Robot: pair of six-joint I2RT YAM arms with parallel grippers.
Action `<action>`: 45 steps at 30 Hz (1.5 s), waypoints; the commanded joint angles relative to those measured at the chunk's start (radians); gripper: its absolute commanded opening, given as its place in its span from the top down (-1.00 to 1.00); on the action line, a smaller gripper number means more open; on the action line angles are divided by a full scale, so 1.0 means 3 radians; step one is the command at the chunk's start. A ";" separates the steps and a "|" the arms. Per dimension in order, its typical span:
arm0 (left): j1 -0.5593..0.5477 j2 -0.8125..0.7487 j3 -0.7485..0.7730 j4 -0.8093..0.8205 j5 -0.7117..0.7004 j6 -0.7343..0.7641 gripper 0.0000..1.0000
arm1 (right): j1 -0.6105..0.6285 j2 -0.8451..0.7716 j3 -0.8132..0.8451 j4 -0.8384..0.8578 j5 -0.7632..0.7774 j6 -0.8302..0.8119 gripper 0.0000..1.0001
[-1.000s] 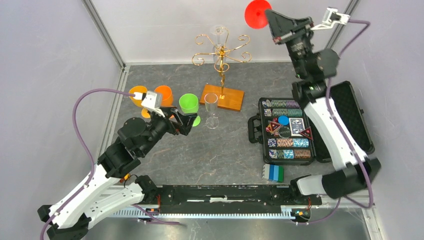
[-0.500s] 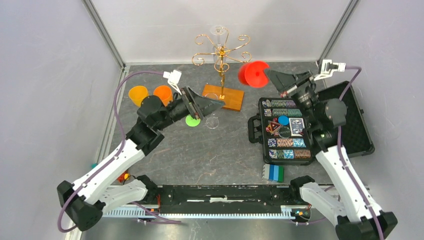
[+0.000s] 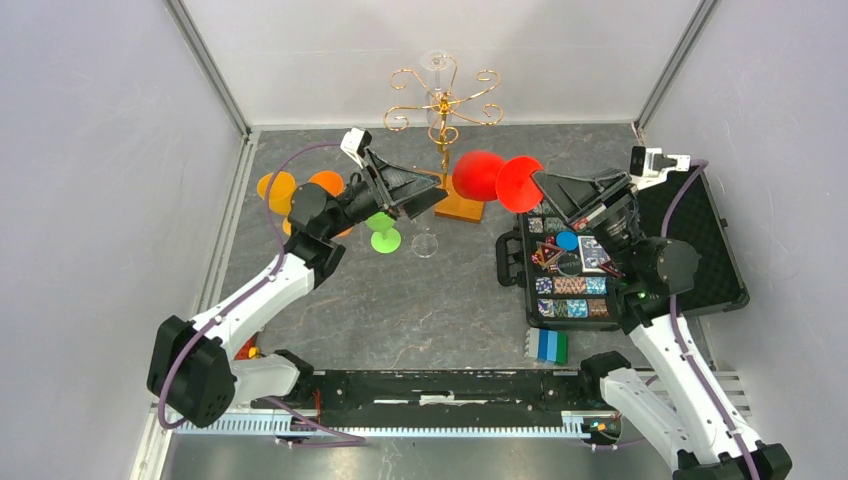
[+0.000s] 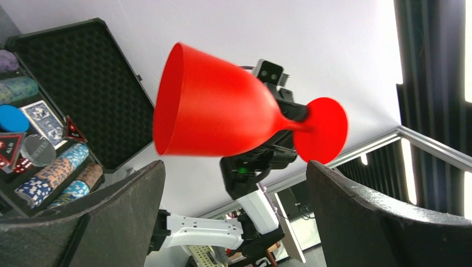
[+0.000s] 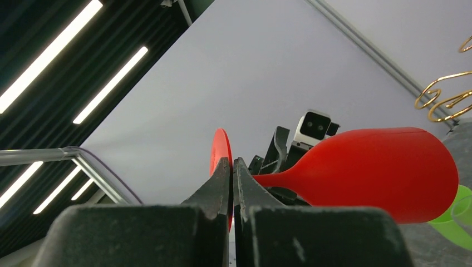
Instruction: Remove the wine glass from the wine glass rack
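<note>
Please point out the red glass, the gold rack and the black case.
red glass (image 3: 478, 175), top view, on its bowl.
gold rack (image 3: 441, 104), top view, middle of its curled top.
black case (image 3: 712, 240), top view, on its open lid.

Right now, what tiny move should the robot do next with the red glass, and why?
Probably ease the open left gripper forward around the bowl of the red wine glass. The right gripper pinches only its foot, holding it sideways, with the bowl's mouth towards the left gripper and apart from it.
</note>
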 commanded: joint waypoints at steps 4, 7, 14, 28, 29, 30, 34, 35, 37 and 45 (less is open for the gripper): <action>-0.0014 0.0100 0.0179 0.0287 0.0182 -0.0275 -0.94 | 0.0036 0.0008 -0.0280 0.0851 -0.0101 0.0618 0.99; -0.0011 0.0152 0.0196 0.0324 0.0218 -0.0314 -0.92 | 0.0059 0.0040 -0.0311 0.1025 -0.0073 0.0729 0.99; -0.0006 0.0164 0.0246 0.0273 0.0238 -0.0231 -0.86 | 0.0088 0.0033 -0.0313 0.1089 -0.0036 0.0763 0.99; -0.0119 0.0105 0.0196 0.1137 0.0360 -0.0907 -0.21 | 0.0153 0.0198 -0.0686 0.1303 0.0140 0.0926 0.99; -0.0119 0.0077 0.0184 0.1159 0.0362 -0.0919 -0.13 | 0.0155 0.0232 -0.0723 0.1363 0.0153 0.0956 0.99; -0.0119 0.0052 0.0179 0.1156 0.0365 -0.0917 -0.06 | 0.0154 0.0263 -0.0769 0.1418 0.0177 0.0983 0.99; -0.0119 -0.0086 0.0186 0.1040 0.0406 -0.0826 0.29 | 0.0154 0.0341 -0.0988 0.1627 0.0321 0.1106 0.99; -0.0119 -0.0126 0.0186 0.0985 0.0426 -0.0786 0.38 | 0.0154 0.0358 -0.1036 0.1655 0.0353 0.1123 0.99; -0.0114 -0.0217 0.0194 0.0873 0.0472 -0.0671 0.50 | 0.0154 0.0377 -0.1100 0.1696 0.0396 0.1129 0.99; -0.0103 -0.0544 0.0308 -0.0045 0.0525 0.0080 0.95 | 0.0154 0.0449 -0.1189 0.1722 0.0447 0.1121 0.99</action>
